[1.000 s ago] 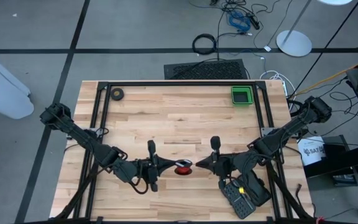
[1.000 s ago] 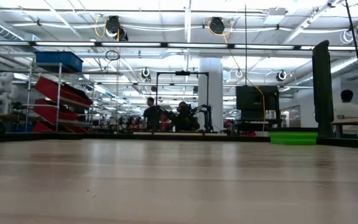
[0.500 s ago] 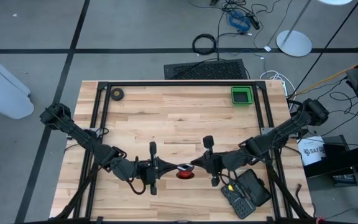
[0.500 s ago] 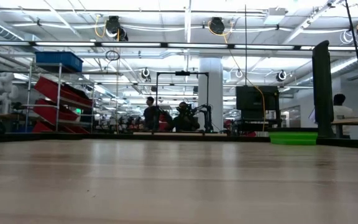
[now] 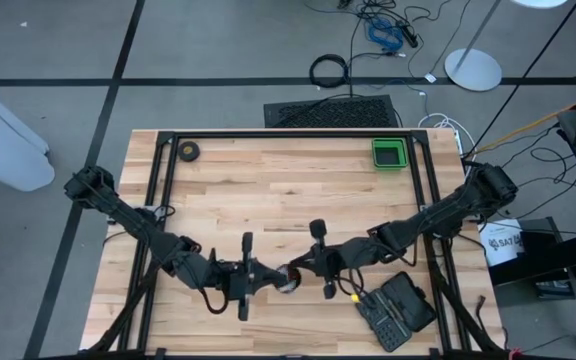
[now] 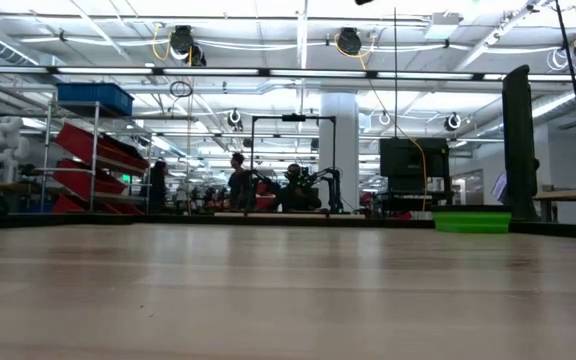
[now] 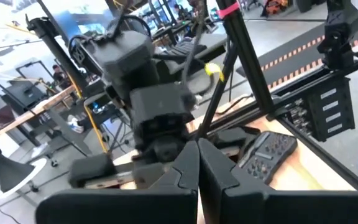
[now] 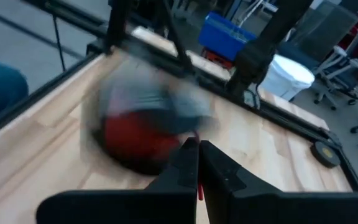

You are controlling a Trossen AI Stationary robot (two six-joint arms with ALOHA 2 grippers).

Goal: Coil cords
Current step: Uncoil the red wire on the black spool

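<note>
The cords [image 5: 286, 283] are a small round bundle, red and dark, near the table's front edge between my two grippers. In the right wrist view the bundle [image 8: 135, 142] is a blurred red lump. My left gripper [image 5: 271, 274] is shut and points level at the bundle's left side. My right gripper [image 5: 296, 271] comes in from the right, tilted slightly down, and is shut with its tips at the bundle. In the left wrist view, my left gripper [image 7: 198, 163] shows no cord beyond its shut fingers. The low view shows neither gripper nor cords. My left gripper meets the bundle's left side [image 5: 280, 280], level, from the table's left. Its own fingers hide the place of contact, so the part and the kind of hold cannot be told. My right gripper has a thin red wire [image 8: 199, 190] pinched between its two shut fingers. It comes at the bundle from the table's right, slanting slightly down.
A green tray [image 5: 389, 153] stands at the far right and a small dark tape roll [image 5: 189, 151] at the far left. A black keypad device [image 5: 396, 310] lies near the front right, in front of my right arm. Black frame rails [image 5: 158, 200] run along the table's sides.
My right gripper has moved toward the table's left and slightly down, closing the gap to the bundle and my left gripper. My left gripper has turned at the wrist while moving slightly up and toward the near edge. The bundle has shifted a little toward the near edge and shows less red.
</note>
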